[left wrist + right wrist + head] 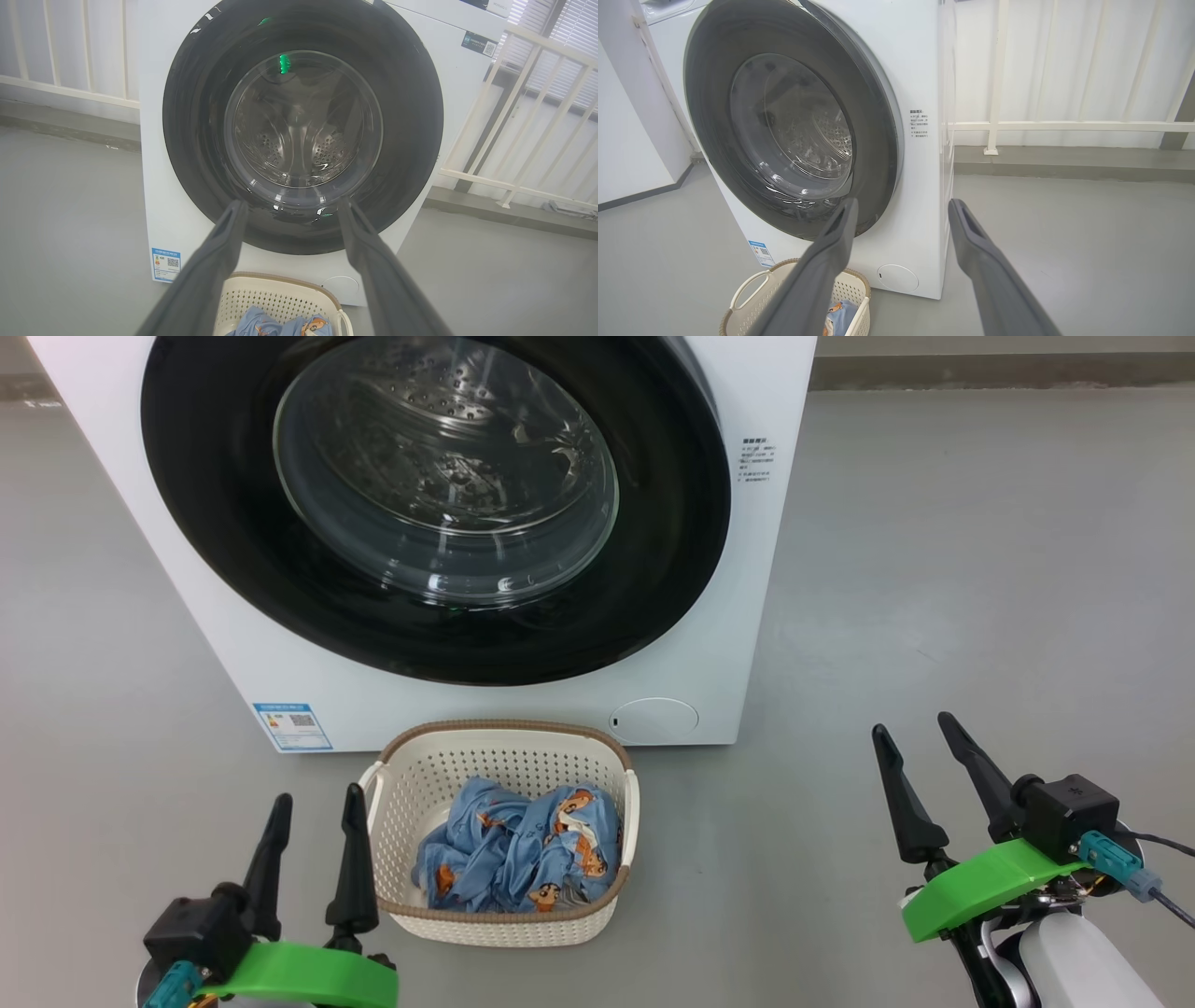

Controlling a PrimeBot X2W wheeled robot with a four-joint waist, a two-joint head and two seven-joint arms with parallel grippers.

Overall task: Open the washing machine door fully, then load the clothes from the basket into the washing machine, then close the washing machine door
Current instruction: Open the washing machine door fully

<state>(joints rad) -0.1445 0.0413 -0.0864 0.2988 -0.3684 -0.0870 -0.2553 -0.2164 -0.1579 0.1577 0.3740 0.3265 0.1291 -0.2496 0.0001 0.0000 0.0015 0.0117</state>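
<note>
The washing machine [523, 705] is a white box standing on the floor straight ahead. The washing machine door [215, 523], a glossy black rim around a clear glass bowl, covers the drum opening. Right in front of it sits the cream basket [504, 726], holding the light blue printed clothes [523, 849]. My left gripper [318, 795] stands open and empty just left of the basket. My right gripper [911, 722] is open and empty well off to the right. From the left wrist, the left gripper [292, 203] points at the door [196, 116]. From the right wrist, the right gripper [903, 201] points at the machine's right front corner.
A blue label [292, 725] and a round service cap [653, 720] mark the machine's lower front. White railing [514, 116] runs behind and beside the machine. Bare grey floor [980, 569] stretches to the right, and a white wall [626, 140] stands to the left.
</note>
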